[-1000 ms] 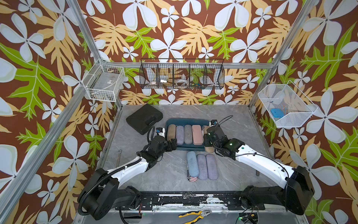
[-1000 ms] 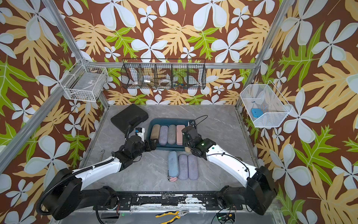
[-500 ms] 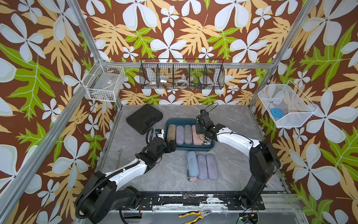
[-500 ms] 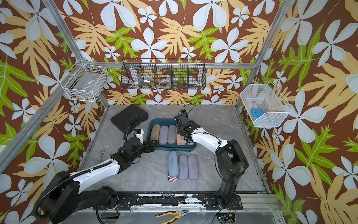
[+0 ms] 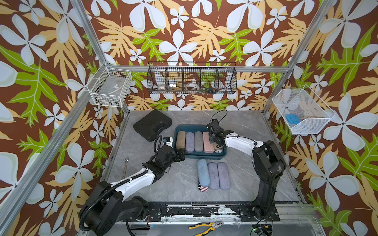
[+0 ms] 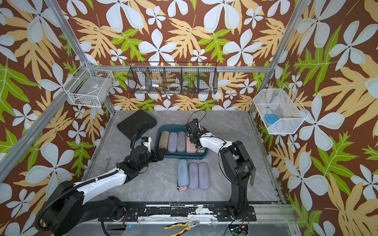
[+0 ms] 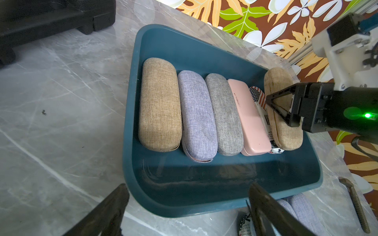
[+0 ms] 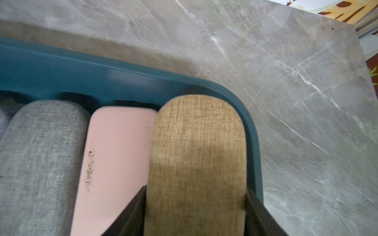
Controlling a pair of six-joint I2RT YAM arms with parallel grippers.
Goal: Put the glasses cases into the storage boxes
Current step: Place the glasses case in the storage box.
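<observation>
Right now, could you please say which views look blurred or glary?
Right wrist view: teal tub and pink case smeared, shadow across the tan case; left wrist view: a green lamp flares; both top views sharp.

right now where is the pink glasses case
In a top view the pink case lies in the teal tub, toward its right end, between the grey case and the flag-print case.

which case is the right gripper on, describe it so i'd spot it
The teal tub holds a row of cases. At the end nearest the right arm, beside the pink case, lies a tan case flanked by the right gripper. Unlike the other tan case at the far end, it partly covers a flag-print case.
</observation>
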